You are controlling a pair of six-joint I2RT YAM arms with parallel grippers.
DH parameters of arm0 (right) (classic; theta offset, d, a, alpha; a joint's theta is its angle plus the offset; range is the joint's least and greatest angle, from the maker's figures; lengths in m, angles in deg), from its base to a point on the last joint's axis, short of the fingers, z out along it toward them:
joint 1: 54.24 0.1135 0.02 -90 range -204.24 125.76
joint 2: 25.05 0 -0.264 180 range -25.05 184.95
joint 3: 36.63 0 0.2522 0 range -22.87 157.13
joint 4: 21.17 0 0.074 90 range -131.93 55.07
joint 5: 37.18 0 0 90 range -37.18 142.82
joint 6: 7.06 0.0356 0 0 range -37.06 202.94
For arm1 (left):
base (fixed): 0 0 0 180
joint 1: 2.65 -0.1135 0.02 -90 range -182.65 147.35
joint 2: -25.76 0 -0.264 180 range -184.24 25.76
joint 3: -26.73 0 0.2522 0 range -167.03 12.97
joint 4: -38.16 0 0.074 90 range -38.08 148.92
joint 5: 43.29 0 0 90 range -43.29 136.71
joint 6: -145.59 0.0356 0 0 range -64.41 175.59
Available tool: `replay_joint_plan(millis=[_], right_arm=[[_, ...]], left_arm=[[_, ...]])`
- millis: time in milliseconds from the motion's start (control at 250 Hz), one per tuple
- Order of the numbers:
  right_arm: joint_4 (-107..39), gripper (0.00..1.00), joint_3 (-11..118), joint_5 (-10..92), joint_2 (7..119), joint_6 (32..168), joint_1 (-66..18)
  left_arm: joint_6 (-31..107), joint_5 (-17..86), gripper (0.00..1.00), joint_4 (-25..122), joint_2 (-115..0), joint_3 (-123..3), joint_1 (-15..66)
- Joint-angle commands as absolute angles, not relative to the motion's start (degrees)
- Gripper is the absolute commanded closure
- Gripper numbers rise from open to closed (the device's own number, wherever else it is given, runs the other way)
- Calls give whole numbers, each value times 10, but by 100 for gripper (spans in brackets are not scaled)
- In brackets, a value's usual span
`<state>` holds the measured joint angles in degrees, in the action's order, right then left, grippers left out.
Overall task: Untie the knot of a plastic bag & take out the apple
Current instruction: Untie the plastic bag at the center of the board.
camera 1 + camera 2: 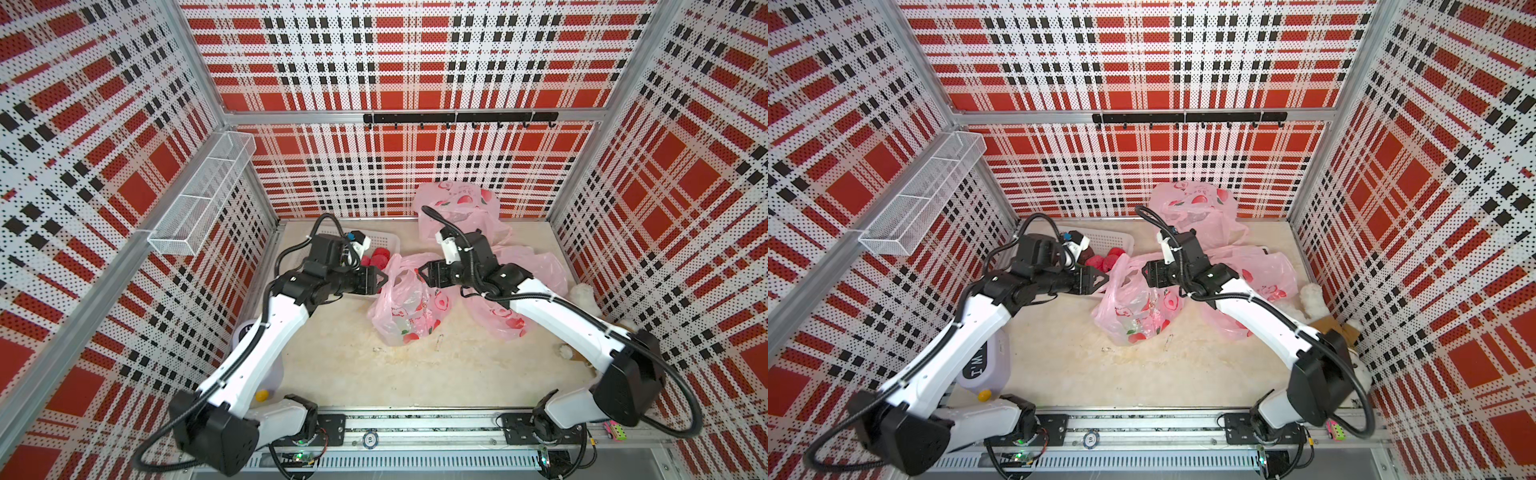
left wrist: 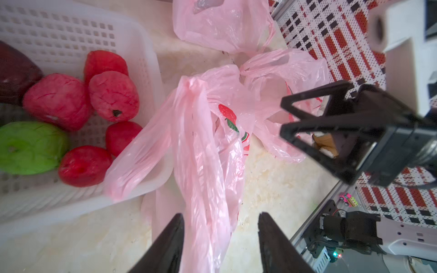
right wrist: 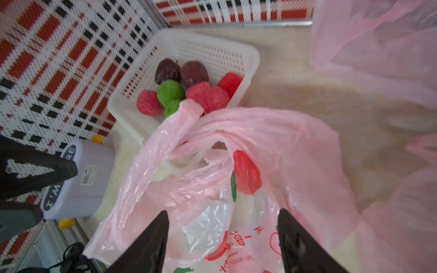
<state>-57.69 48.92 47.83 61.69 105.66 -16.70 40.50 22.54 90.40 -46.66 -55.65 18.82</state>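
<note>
The basket (image 1: 384, 240) at the left holds loose fruit (image 2: 113, 97). The left gripper (image 1: 383, 279) has its jaws parted, and a handle (image 2: 191, 99) of the bag passes between them unclamped. The bag (image 1: 401, 309) rests on the table (image 1: 332, 361), just beside the basket, with its mouth slack. We cannot identify the apple inside. The right gripper (image 1: 420, 269) hovers over the bag, jaws wide, holding nothing. We judge the film light, soft and slippery. Pinch a bunched handle, not the flat wall. Expect the weighted bottom to sag.

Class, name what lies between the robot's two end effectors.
The pink plastic bag: its handles stand between the left end effector and right end effector, in both top views.
</note>
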Motion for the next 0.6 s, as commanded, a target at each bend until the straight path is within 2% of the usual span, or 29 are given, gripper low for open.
replay_joint_plan(millis=[0, 120, 192, 256, 348, 444, 596], right_arm=[[-525, 26, 467, 524, 665, 1118, -153], [-522, 26, 492, 544, 728, 1123, -147], [-544, 33, 507, 555, 758, 1109, -148], [-548, 47, 496, 572, 762, 1101, -147], [-536, 79, 460, 596, 736, 1090, -151], [-512, 100, 430, 603, 702, 1068, -161], [-493, 100, 422, 575, 671, 1047, -189]], left_arm=[[407, 249, 45, 861, -517, -541, 199], [406, 257, 46, 851, -529, -488, 219], [403, 260, 48, 847, -513, -446, 241], [400, 271, 53, 854, -488, -409, 261], [377, 294, 62, 865, -434, -349, 277], [336, 320, 69, 864, -363, -285, 300], [267, 342, 71, 850, -296, -226, 356]])
